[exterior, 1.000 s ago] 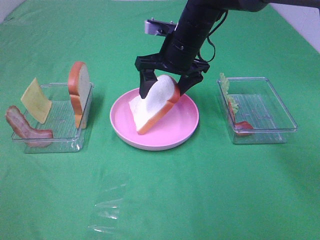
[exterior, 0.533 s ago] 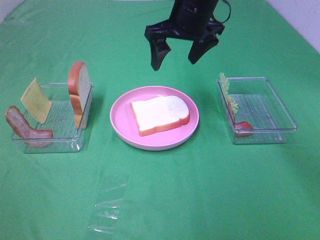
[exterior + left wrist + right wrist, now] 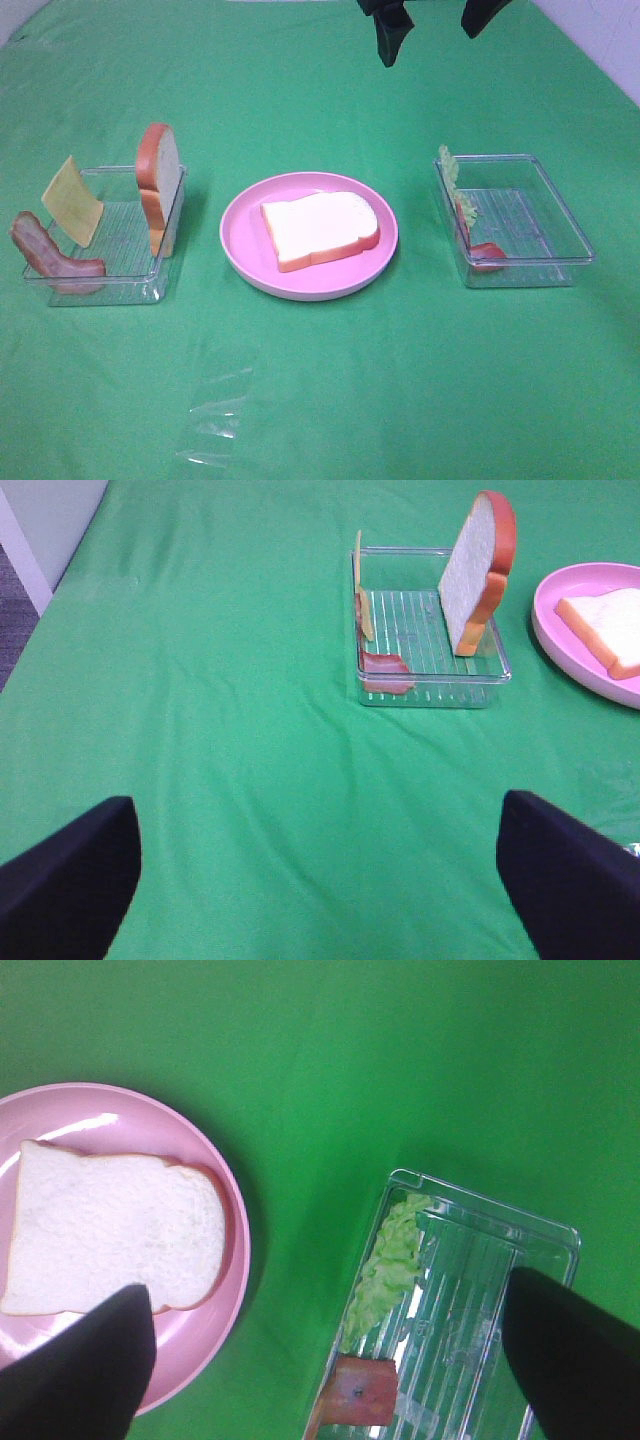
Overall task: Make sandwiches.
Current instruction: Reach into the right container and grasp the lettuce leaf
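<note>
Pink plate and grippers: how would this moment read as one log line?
pink plate: one bread slice, flat | right gripper: open, empty, high | left gripper: open, empty

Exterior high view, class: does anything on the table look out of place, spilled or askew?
A loose piece of clear plastic film lies wrinkled on the green cloth, in front of the pink plate and apart from everything else. Nothing is spilled.

White bread slice [image 3: 320, 228], pink plate [image 3: 240, 252]

A bread slice [image 3: 320, 230] lies flat on the pink plate [image 3: 240, 238], fingers [image 3: 389, 32] spread above.
</note>
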{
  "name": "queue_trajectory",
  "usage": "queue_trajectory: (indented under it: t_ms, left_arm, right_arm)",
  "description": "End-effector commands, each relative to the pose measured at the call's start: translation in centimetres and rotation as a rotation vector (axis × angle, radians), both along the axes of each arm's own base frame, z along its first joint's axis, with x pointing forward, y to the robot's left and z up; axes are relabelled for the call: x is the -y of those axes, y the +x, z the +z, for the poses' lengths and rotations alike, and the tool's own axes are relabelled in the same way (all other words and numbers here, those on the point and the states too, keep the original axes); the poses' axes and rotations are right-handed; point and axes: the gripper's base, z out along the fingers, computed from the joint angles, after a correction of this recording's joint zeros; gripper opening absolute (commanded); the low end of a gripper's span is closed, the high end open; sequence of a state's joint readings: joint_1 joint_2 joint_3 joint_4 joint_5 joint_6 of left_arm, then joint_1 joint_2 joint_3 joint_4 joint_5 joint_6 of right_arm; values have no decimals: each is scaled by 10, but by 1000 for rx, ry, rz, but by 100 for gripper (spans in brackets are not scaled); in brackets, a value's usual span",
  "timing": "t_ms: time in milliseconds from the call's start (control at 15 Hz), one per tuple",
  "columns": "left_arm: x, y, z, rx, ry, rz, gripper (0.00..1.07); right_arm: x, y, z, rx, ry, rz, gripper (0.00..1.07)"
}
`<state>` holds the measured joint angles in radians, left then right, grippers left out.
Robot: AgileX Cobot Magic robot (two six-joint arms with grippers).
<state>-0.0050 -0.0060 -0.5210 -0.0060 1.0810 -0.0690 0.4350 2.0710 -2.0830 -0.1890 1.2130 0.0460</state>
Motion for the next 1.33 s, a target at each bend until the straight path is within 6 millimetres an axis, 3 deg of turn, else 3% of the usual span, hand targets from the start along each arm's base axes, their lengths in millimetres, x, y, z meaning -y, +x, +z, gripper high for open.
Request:
queue_trajectory:
  t_ms: [67,400,600,667,933,1333]
  left_arm:
    - [0,1,1,3,-4,6,88]
    - [0,1,1,2,0,9,88]
    - [0,2,1,-2,0,9,88]
    - [0,2,1,-2,0,9,88]
    - [0,2,1,-2,0,9,88]
    - [0,2,1,-2,0,9,88]
  right_arm:
    - [8,-9,1,-92,-36,-47,89]
    - [36,2,-6,-91,-31,-143,89]
    - [60,12,-38,-162,40,-204,89]
    - [68,20,-61,-204,80,-234,89]
    - [65,28,-89,-268,106,-243,89]
    - [61,32,-93,-238,151,-221,89]
